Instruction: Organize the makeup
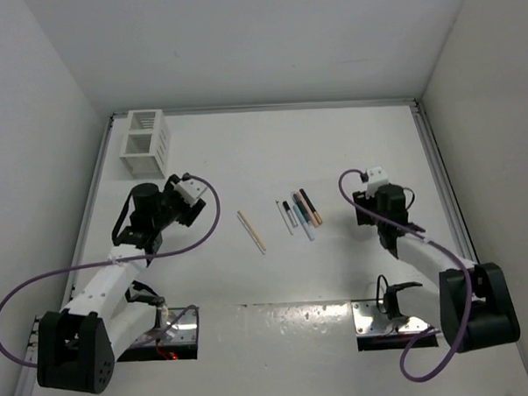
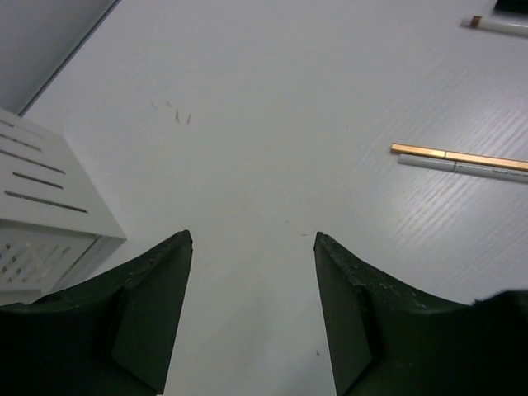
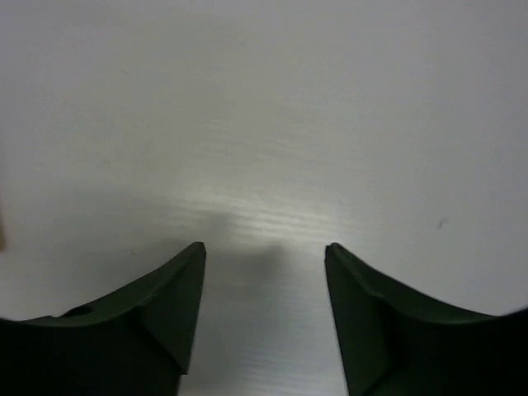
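Note:
The makeup lies in the middle of the table: a long tan wooden stick point(image 1: 251, 231) with a silver-grey one close beside it, and to their right a close group of a white stick point(image 1: 285, 216), a pale blue one point(image 1: 304, 225), a peach one point(image 1: 307, 210) and a black one point(image 1: 311, 205). My left gripper point(image 1: 187, 206) is open and empty, left of the tan stick. The left wrist view shows the tan stick point(image 2: 459, 156) at the right. My right gripper point(image 1: 366, 207) is open and empty, right of the group. The right wrist view shows only bare table between the fingers point(image 3: 169, 305).
A white slatted two-compartment box point(image 1: 145, 133) stands at the far left of the table; it also shows in the left wrist view point(image 2: 41, 214) just left of my left fingers. White walls close in the table on three sides.

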`<state>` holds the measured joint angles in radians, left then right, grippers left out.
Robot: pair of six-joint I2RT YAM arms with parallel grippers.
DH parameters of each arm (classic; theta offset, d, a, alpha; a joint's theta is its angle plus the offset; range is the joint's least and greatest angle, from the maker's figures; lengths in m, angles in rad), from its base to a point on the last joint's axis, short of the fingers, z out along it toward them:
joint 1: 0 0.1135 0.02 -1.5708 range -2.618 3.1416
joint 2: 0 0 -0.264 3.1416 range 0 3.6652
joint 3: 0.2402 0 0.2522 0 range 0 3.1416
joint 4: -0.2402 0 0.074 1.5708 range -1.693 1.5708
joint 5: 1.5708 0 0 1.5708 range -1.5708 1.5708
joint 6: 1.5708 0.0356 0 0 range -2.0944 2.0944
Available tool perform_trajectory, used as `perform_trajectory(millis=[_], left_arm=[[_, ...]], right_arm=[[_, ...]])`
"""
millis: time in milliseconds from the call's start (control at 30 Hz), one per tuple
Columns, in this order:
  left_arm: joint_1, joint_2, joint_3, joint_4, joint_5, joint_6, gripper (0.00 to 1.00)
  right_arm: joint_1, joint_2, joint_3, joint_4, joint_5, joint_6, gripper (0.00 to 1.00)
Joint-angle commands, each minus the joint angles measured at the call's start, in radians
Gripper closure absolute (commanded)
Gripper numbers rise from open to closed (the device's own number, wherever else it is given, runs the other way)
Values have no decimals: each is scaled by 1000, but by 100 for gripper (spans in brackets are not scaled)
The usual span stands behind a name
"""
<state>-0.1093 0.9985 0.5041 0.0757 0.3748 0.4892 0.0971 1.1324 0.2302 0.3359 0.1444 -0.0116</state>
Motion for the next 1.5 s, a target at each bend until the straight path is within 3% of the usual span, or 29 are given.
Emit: perform_trajectory(millis=[0,67,167,233,400,600,767,900,1200,1467], left_arm=[[-56,-61,-27,-27,-62,-27,34],[-66,-61,-36,-14,-149,-139,34],[-34,-47,-13,-14,-243,-315,34],[12,-63,-3,-27,-269,-426,34],[51,-103,-3,-80,-312,-547,32],[62,-132,-24,-99,-326,-598,31],[62,-132,-45,-90,-317,-598,31],[62,-123,-45,-70,-295,-598,31],[62,-113,-45,-59,-295,-589,30],[62,-113,-45,-59,-286,-589,30]], right_arm=[[51,30,274,-377,-270,-55,46],[134,134,458,-550,-220,-11,58],[359,282,636,-626,-96,-1,57],[439,399,762,-608,-71,68,54],[527,659,1021,-723,-140,203,56],[661,777,1164,-801,-56,169,59],[581,715,1107,-842,-71,310,71],[457,664,1066,-919,-55,309,84],[287,696,1041,-945,-140,243,84],[276,754,1068,-954,-223,217,80]])
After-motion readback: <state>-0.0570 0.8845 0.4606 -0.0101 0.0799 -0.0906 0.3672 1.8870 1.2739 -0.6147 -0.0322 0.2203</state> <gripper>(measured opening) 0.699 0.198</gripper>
